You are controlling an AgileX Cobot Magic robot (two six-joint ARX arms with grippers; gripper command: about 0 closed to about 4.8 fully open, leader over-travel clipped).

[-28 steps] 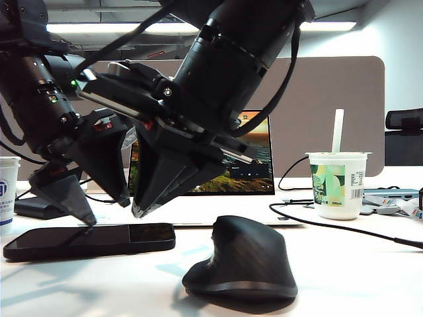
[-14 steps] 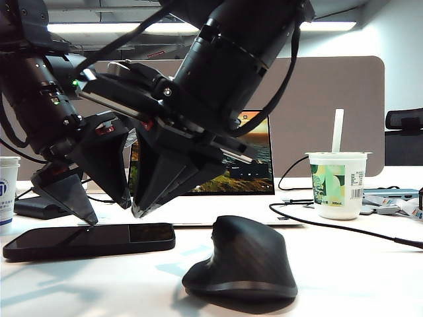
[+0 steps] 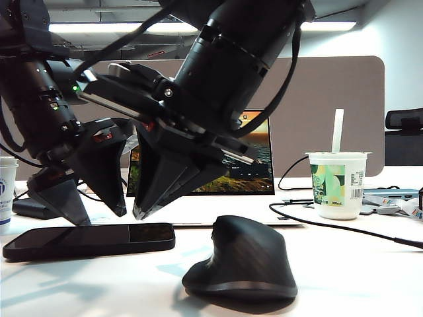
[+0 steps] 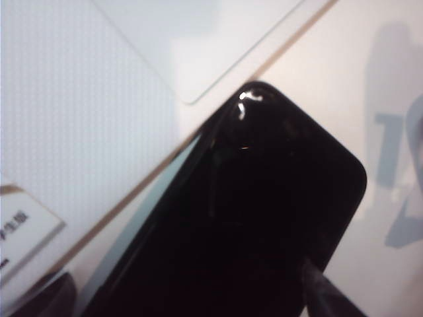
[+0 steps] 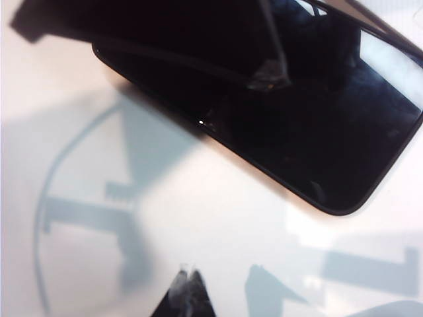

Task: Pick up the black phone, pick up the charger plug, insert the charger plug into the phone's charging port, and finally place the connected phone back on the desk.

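phone: black phone (image 3: 89, 240) flat on counter (image 3: 344, 264), 9 o'clock of mouse (image 3: 241, 259)
left claw (image 3: 96, 211): I see it wide, over phone
right claw (image 3: 140, 212): pinched closed, empty, above phone

The phone (image 3: 89, 240) lies flat on the desk (image 3: 357, 271). The left gripper (image 3: 99, 214), jaws spread, hangs just above its left half. The right gripper (image 3: 139, 212), jaws closed, points down above its right end. A mouse (image 3: 241, 259) sits near the phone.
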